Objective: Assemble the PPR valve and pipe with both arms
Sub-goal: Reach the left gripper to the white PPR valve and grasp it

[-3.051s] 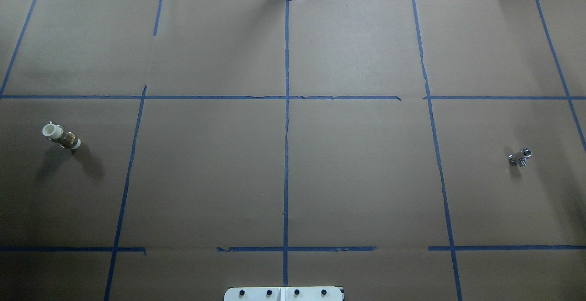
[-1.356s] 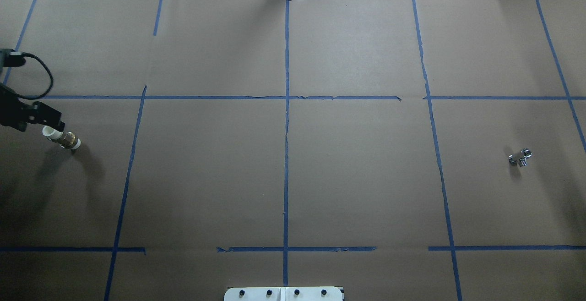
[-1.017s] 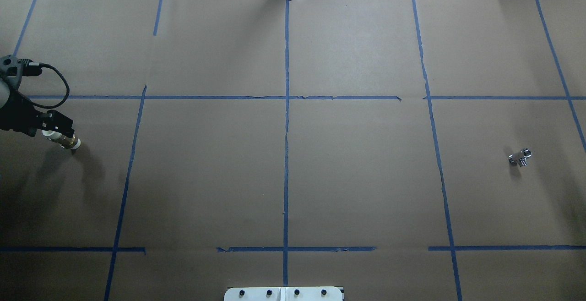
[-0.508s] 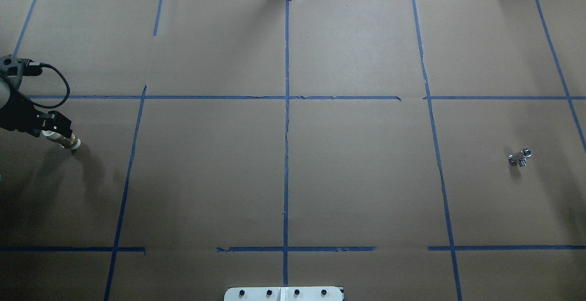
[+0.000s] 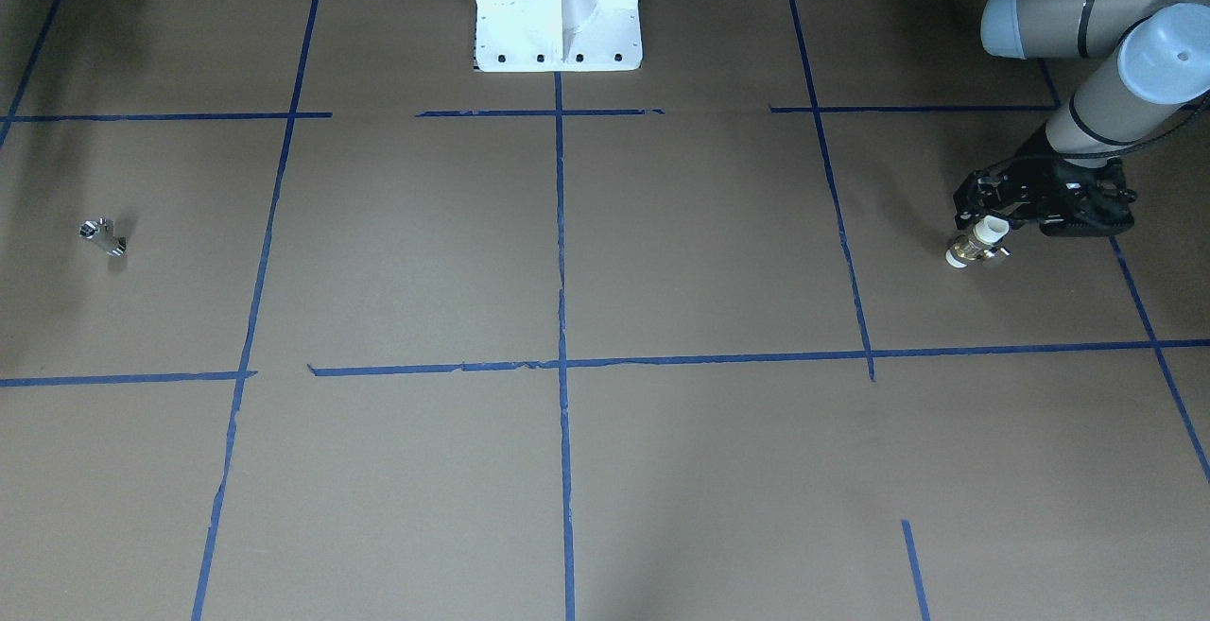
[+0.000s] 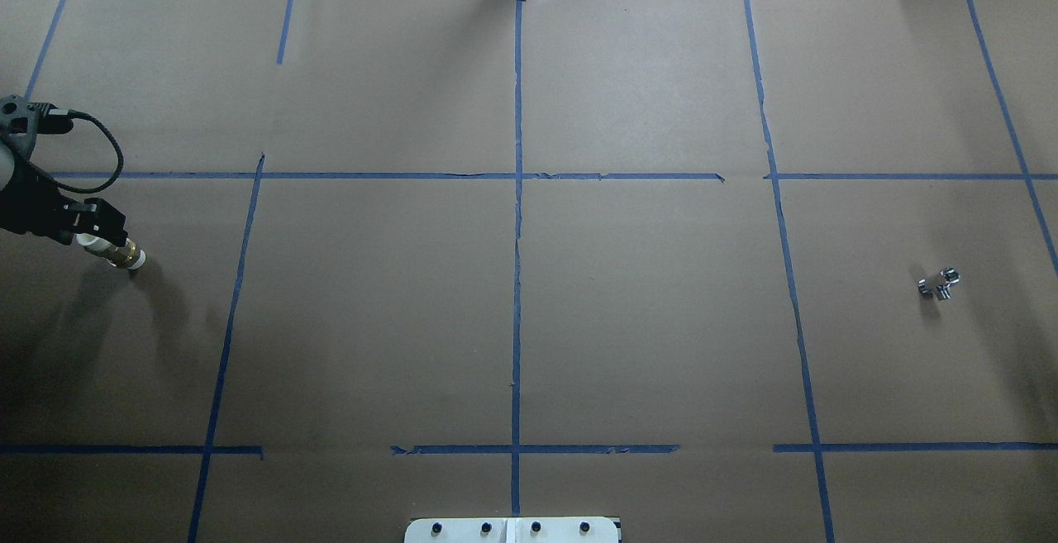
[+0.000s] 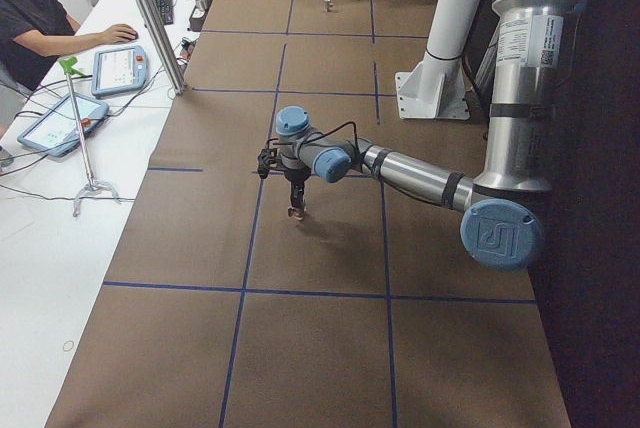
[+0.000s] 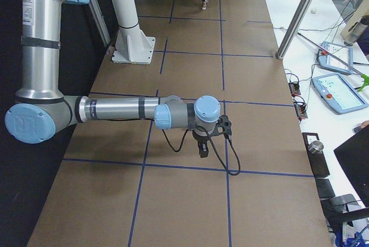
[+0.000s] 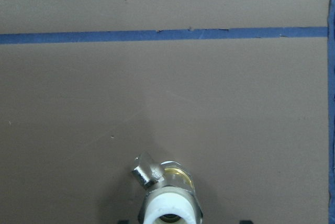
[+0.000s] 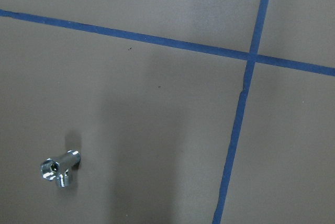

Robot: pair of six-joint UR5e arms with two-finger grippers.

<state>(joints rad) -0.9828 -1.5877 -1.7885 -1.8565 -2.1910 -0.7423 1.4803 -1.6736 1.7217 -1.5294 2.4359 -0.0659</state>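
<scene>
Exterior front-facing view: my left gripper (image 5: pixel 986 216), fingers apart, straddles the top of the upright PPR valve (image 5: pixel 972 248) at my left end of the table (image 5: pixel 718 470); closing off-centre could topple it. My right gripper (image 8: pixel 203 150), whose finger state I cannot tell, hangs near the pipe (image 10: pixel 59 167) lying far right; that small shiny piece could slip.

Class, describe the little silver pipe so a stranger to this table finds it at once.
In the overhead view, take the brown table and go to its right side, between the two right-hand blue tape lines. The pipe lies alone in the middle row. It is tiny and all shiny silver, unlike the brass-and-white PPR valve far left.
</scene>
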